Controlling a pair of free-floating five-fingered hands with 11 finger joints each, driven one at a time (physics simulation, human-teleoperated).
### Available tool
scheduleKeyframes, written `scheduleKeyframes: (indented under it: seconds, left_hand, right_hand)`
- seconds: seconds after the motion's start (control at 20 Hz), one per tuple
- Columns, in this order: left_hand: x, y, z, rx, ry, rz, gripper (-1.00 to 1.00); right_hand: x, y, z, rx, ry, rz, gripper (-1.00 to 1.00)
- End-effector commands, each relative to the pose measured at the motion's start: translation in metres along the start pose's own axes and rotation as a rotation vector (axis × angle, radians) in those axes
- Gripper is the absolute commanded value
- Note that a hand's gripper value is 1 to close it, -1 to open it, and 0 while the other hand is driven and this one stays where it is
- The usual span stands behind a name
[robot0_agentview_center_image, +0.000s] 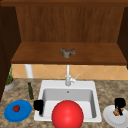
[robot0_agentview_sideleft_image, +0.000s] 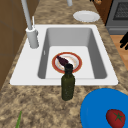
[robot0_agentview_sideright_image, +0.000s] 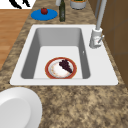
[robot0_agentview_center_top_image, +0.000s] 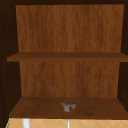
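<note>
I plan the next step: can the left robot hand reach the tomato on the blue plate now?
Probably yes. The left robot hand hovers back off the counter's front edge, and nothing stands between it and the tomato.

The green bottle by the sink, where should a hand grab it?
Probably round the bottle at its wide body, coming in from the side. It stands upright on the counter and its neck is thin. The left hand is nearest.
</note>
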Motion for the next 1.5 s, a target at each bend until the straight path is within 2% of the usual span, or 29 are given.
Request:
scheduleKeyframes:
  seconds: [0.0,0.2,0.6,0.65,0.7,0.8,0.85,0.9,1.05,1.1,1.3,1.45]
  left_hand:
    - [0.0,0.0,0.0,0.0,0.0,0.0,0.0]
    - [0.0,0.0,0.0,0.0,0.0,0.0,0.0]
    - [0.0,0.0,0.0,0.0,0.0,0.0,0.0]
    - [0.0,0.0,0.0,0.0,0.0,0.0,0.0]
    - [0.0,0.0,0.0,0.0,0.0,0.0,0.0]
    - [0.0,0.0,0.0,0.0,0.0,0.0,0.0]
    - [0.0,0.0,0.0,0.0,0.0,0.0,0.0]
    - [0.0,0.0,0.0,0.0,0.0,0.0,0.0]
    - [0.0,0.0,0.0,0.0,0.0,0.0,0.0]
    - [0.0,0.0,0.0,0.0,0.0,0.0,0.0]
    - [0.0,0.0,0.0,0.0,0.0,0.0,0.0]
    - [0.0,0.0,0.0,0.0,0.0,0.0,0.0]
  right_hand:
    - [0.011,0.021,-0.029,0.033,0.054,-0.031,1.0]
    - [0.015,0.051,-0.044,0.021,0.105,-0.027,1.0]
    - [0.018,0.109,-0.077,0.001,0.113,-0.027,1.0]
    - [0.019,0.116,-0.081,0.005,0.103,-0.022,1.0]
    - [0.021,0.123,-0.085,-0.009,0.064,-0.006,1.0]
    - [0.014,0.131,-0.088,-0.006,0.049,0.012,1.0]
    - [0.011,0.125,-0.091,0.022,0.038,-0.008,1.0]
    - [0.007,0.122,-0.091,0.037,0.027,-0.041,-1.0]
    - [-0.002,0.108,-0.087,0.062,0.023,-0.078,-1.0]
    - [-0.008,0.095,-0.082,0.069,0.021,-0.084,-1.0]
    - [-0.008,0.073,-0.07,0.111,0.006,-0.072,-1.0]
    - [0.003,0.051,-0.059,0.128,0.011,-0.058,-1.0]
